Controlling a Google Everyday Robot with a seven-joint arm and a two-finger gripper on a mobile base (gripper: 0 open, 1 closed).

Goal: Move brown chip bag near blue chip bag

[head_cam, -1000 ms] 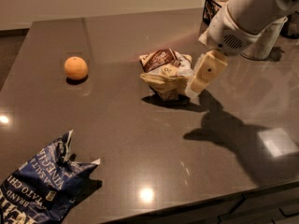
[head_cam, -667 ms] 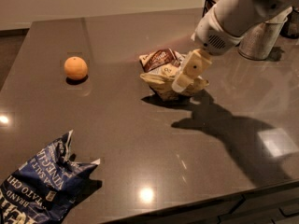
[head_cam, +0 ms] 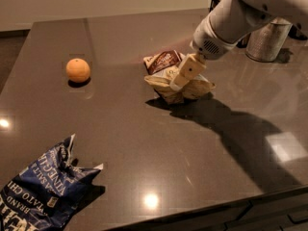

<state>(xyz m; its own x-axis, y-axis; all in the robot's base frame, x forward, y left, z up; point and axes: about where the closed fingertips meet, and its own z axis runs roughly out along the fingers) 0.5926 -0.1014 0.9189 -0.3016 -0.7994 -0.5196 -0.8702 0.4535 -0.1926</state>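
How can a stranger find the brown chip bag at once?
On the dark table, look right of the orange. The brown bag lies there, crumpled, at the robot's hand. It is tan with a brown panel, unlike the blue bag.

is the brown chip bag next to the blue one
No, the brown chip bag lies mid-table at the gripper, well apart from the blue chip bag.

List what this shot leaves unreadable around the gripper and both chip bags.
All in the camera view:
- The gripper sits over the brown chip bag, hiding its middle; contact unclear.
- The blue chip bag is cut off by the left and bottom edges.
- The metal canister has its top hidden by the arm.
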